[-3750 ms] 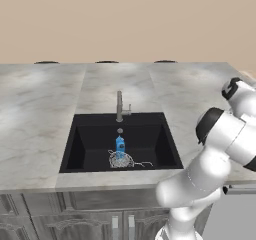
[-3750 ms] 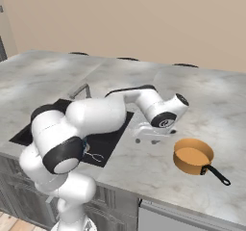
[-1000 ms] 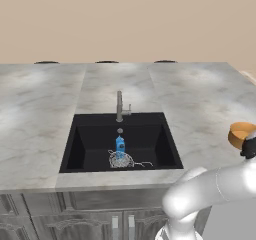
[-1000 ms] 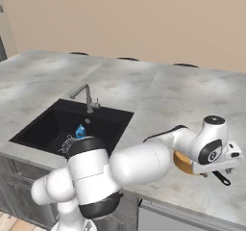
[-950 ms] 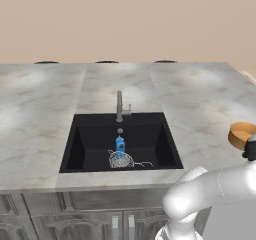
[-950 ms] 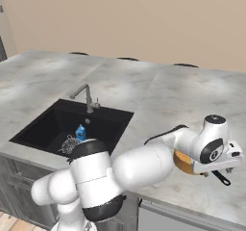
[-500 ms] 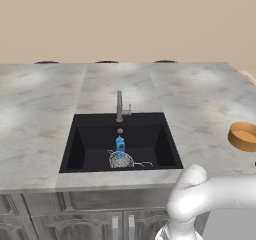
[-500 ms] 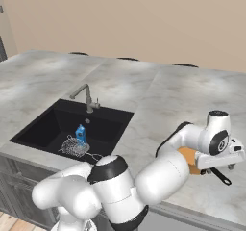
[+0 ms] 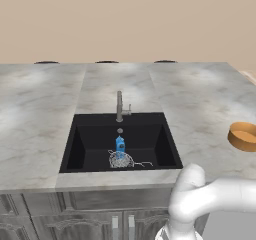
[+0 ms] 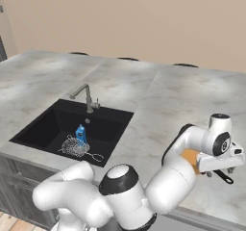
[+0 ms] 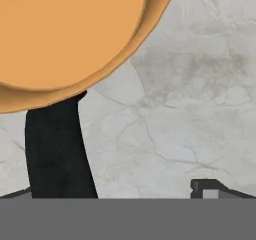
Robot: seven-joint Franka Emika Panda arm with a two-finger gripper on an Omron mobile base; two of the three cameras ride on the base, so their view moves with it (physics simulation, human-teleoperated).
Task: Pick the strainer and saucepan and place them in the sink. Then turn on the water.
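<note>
The orange saucepan (image 9: 243,135) sits on the grey marble counter to the right of the sink (image 9: 85,139). My gripper (image 10: 220,172) hangs just over the pan's near side and hides most of it (image 10: 191,157). In the hand view the saucepan (image 11: 65,34) looms at upper left, and its dark handle (image 11: 57,149) runs down between my widely parted fingertips (image 11: 210,187). The gripper (image 11: 112,191) is open and holds nothing. The silvery mesh strainer (image 9: 121,159) lies on the floor of the black sink (image 10: 33,129), also seen as a strainer (image 10: 74,147) from the right.
A small blue bottle (image 9: 120,144) stands in the sink beside the strainer. The faucet (image 9: 120,106) rises at the sink's back edge. My white arm (image 10: 144,191) sweeps across the counter's front edge. Counter (image 9: 200,99) stretches behind the saucepan.
My hand has shifted a little farther right and lower over the saucepan's handle side, leaving the left base view. The saucepan, strainer and bottle have stayed put.
</note>
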